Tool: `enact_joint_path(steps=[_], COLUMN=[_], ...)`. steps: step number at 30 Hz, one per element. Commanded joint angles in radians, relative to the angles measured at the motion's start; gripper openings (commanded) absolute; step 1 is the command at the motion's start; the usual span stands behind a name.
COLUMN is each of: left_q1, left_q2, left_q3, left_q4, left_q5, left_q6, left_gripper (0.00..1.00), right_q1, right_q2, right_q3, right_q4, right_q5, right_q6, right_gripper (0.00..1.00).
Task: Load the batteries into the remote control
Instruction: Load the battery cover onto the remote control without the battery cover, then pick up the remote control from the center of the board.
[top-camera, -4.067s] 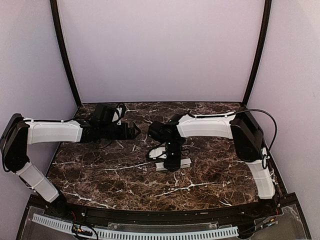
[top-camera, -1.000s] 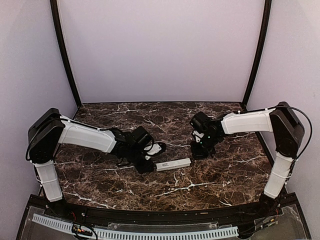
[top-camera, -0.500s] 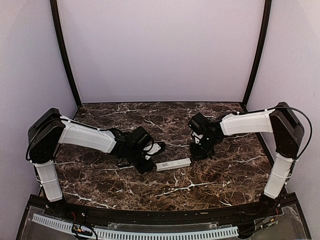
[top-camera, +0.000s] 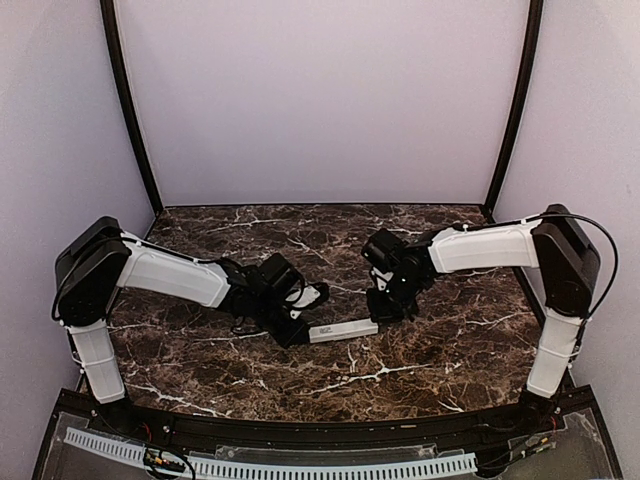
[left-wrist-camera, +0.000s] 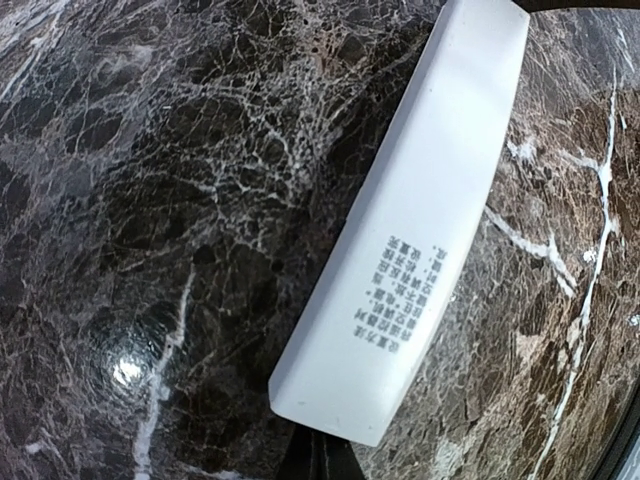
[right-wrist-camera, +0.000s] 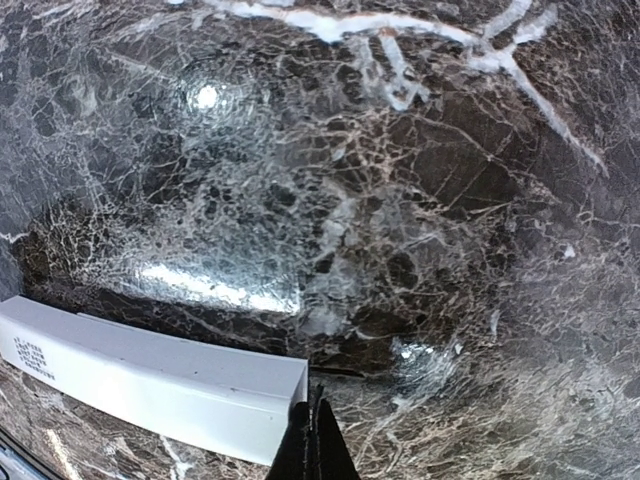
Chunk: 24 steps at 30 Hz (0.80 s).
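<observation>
Jaws closed — remote control (top-camera: 343, 330) between.

R claw (top-camera: 380, 310) now further left vs 1 s ago, tips at right end of remote control (top-camera: 343, 330). L claw (top-camera: 298, 332) goes from part-open to closed at left end. Remote control sits slightly further left on worktop (top-camera: 450, 345).

Polished, glossy stone-look surface (right-wrist-camera: 420, 150), dark brown with white veins, mirroring lamp glare in bright spots. Smooth matt white plastic on the remote control (left-wrist-camera: 420, 200), with small grey print on one face. Smooth white plastic shells on left arm (top-camera: 170, 272) and right arm (top-camera: 480, 247), matt black at the joints.
</observation>
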Motion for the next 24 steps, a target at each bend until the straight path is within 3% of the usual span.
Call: enact_joint_path(steps=[1, 9, 12, 13, 15, 16, 18, 21, 24], left_q1=[-0.01, 0.005, 0.033, 0.057, 0.104, 0.122, 0.162, 0.187, 0.197], left_q2=[-0.022, -0.041, -0.097, -0.117, -0.197, -0.265, -0.37, -0.49, -0.581], left_q3=[-0.053, -0.021, -0.008, -0.008, -0.02, -0.04, -0.082, -0.133, -0.158], left_q4=[-0.014, -0.156, -0.206, -0.207, -0.187, -0.152, -0.072, 0.01, 0.037], left_q5=[-0.018, -0.165, -0.231, -0.257, -0.271, -0.267, -0.249, -0.288, -0.322], left_q6=[0.008, -0.009, -0.03, -0.048, -0.085, -0.095, -0.112, -0.121, -0.119], left_gripper=[0.0, 0.0, 0.04, 0.09, 0.37, 0.58, 0.8, 0.98, 0.99], right_q1=[-0.026, -0.117, -0.109, -0.098, -0.053, -0.027, 0.03, 0.098, 0.107], right_q2=[-0.062, -0.135, -0.165, -0.176, -0.198, -0.206, -0.208, -0.173, -0.099], right_q3=[-0.047, -0.055, 0.008, 0.026, 0.046, 0.044, 0.048, 0.053, 0.104], right_q4=[0.027, -0.028, -0.035, -0.011, 0.06, 0.101, 0.16, 0.203, 0.183], right_q5=[-0.017, 0.043, 0.035, 0.023, -0.032, -0.071, -0.102, -0.124, -0.227], right_q6=[0.005, -0.157, -0.314, -0.382, -0.546, -0.635, -0.806, -1.032, -1.176], right_gripper=[0.0, 0.01, 0.22, 0.31, 0.54, 0.7, 0.87, 0.95, 0.96])
